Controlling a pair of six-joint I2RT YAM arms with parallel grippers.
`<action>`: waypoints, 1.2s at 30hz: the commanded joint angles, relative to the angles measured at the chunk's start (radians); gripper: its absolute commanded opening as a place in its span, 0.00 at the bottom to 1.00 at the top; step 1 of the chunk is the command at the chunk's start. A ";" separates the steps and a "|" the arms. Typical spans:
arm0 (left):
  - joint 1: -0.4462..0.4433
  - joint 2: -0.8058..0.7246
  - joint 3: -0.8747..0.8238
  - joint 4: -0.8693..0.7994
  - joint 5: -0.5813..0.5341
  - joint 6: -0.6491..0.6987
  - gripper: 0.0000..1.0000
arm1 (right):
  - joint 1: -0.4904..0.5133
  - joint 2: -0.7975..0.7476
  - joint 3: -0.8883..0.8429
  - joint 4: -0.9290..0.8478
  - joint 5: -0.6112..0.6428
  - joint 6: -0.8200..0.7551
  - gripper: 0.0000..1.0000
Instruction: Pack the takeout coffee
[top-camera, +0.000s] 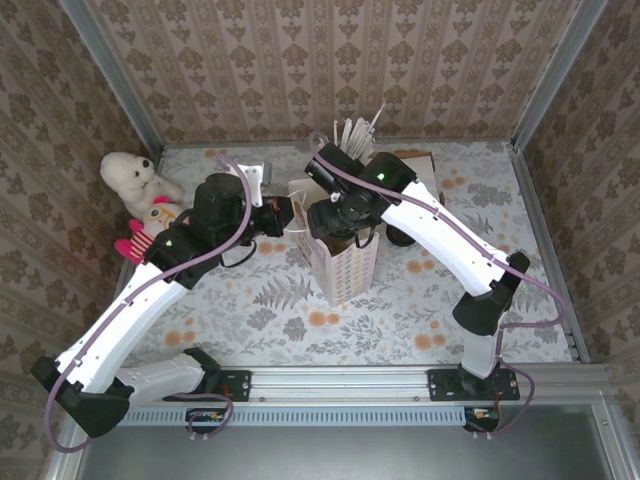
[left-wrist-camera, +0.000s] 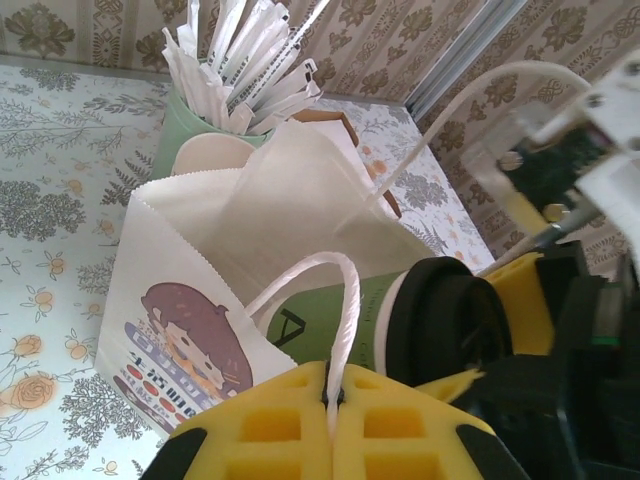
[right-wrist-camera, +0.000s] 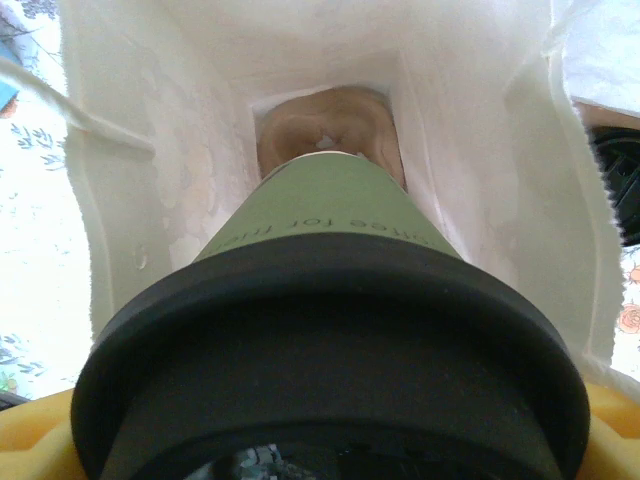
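White paper walls close round the coffee cup (right-wrist-camera: 330, 215) on all sides in the right wrist view, and we see a narrow gap between its green body and the bag (right-wrist-camera: 160, 150) at 9 and 3 o'clock, with the brownish floor of the bag beyond its base. The right gripper (top-camera: 345, 215) is clamped on the cup at the black lid (right-wrist-camera: 330, 340), a yellow pad (right-wrist-camera: 30, 445) on either side. From the left wrist we see the cup (left-wrist-camera: 330, 325) tilted, base end behind the bag's zigzag top edge, lid (left-wrist-camera: 445, 320) outside it at 3 o'clock.

The left gripper (left-wrist-camera: 330, 420) has its yellow pads pressed together on the white cord handle (left-wrist-camera: 345, 300), which loops up from the bag's (left-wrist-camera: 190, 260) near edge.

From above, the bag (top-camera: 345, 265) stands near the middle of the table (top-camera: 250, 320). The straws (top-camera: 358, 130) stand just beyond it at 12 o'clock, a plush toy (top-camera: 135, 180) sits well apart at 10 o'clock, and patterned tabletop lies open at 6 o'clock down to the rail
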 joint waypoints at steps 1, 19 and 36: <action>-0.006 -0.049 -0.028 0.032 0.021 0.028 0.00 | 0.001 0.042 0.043 -0.048 0.012 -0.002 0.57; -0.018 -0.033 -0.011 0.090 0.222 0.187 0.31 | 0.002 0.060 0.048 -0.126 -0.045 -0.197 0.55; 0.244 0.086 0.224 -0.257 0.029 0.190 1.00 | -0.017 0.108 0.141 -0.287 -0.111 -0.419 0.53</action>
